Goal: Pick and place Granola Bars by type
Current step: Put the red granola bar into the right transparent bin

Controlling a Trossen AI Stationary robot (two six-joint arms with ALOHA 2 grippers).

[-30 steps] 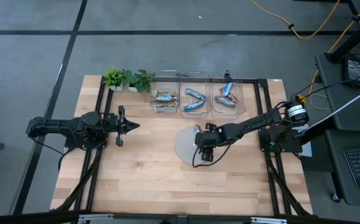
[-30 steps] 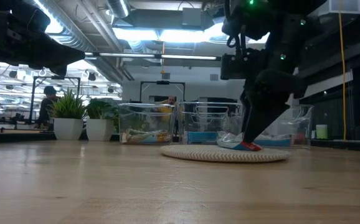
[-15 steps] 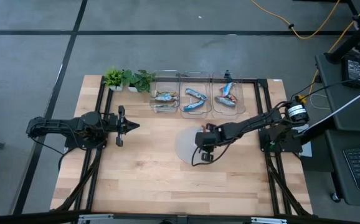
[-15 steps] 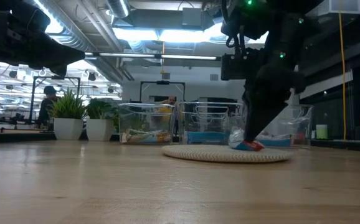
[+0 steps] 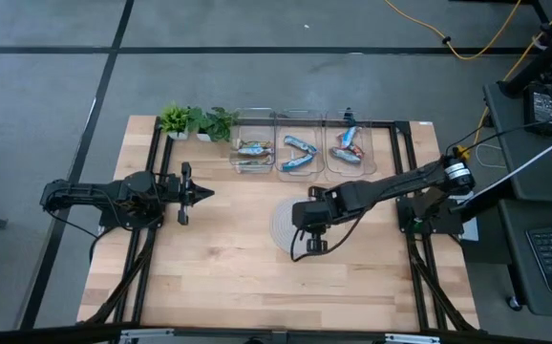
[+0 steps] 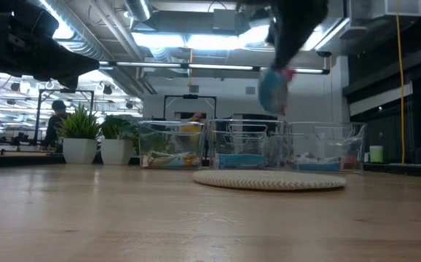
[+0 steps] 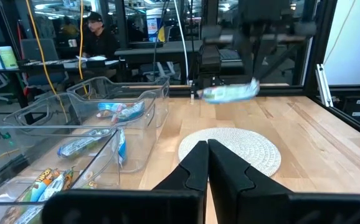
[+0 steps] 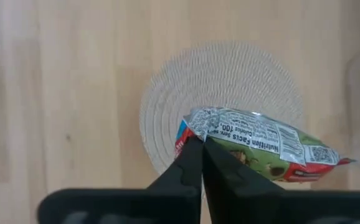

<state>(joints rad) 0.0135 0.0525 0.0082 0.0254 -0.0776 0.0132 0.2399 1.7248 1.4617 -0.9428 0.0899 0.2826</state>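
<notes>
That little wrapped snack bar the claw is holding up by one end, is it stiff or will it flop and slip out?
The granola bar juts sideways from the right claw without drooping, so it's probably fairly stiff and light. Its wrapper looks glossy and it's pinched only at one end, so it could swing or slip.

Blurred granola bar [image 6: 274,89] under arm cut off at top edge

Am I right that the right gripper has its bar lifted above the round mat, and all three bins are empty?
Not quite. The right gripper does hold a granola bar above the round mat, but the three bins already hold bars, as the high view shows.
</notes>
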